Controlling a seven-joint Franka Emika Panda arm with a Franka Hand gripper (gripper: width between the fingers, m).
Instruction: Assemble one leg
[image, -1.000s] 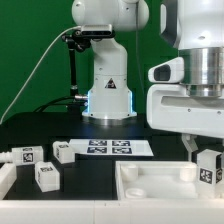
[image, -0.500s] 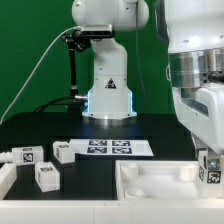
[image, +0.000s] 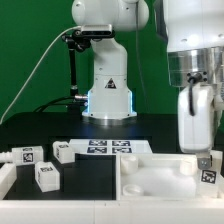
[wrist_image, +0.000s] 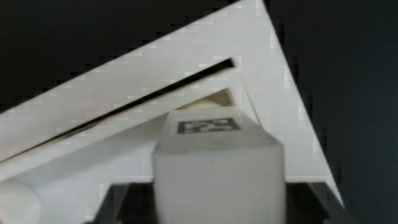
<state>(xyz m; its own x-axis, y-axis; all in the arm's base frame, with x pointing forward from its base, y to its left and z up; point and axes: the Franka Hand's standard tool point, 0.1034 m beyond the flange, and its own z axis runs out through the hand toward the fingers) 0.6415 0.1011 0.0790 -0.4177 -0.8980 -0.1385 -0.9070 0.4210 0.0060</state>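
Observation:
My gripper (image: 204, 152) hangs at the exterior view's right edge, shut on a white leg (image: 208, 170) with a marker tag on its side. It holds the leg upright over the right end of the large white furniture part (image: 150, 180) at the front. In the wrist view the leg (wrist_image: 217, 165) fills the gap between my dark fingers (wrist_image: 128, 203), its tag facing the camera. Behind it lies the white part's slotted corner (wrist_image: 196, 75).
Three more tagged white legs (image: 24, 155), (image: 63, 151), (image: 45, 174) lie at the front left. The marker board (image: 110, 148) lies flat in the middle, before the arm's base (image: 108, 95). A cable hangs at the back left.
The wrist has turned and the bulky arm housing has turned with it. The held leg has stayed in almost the same place.

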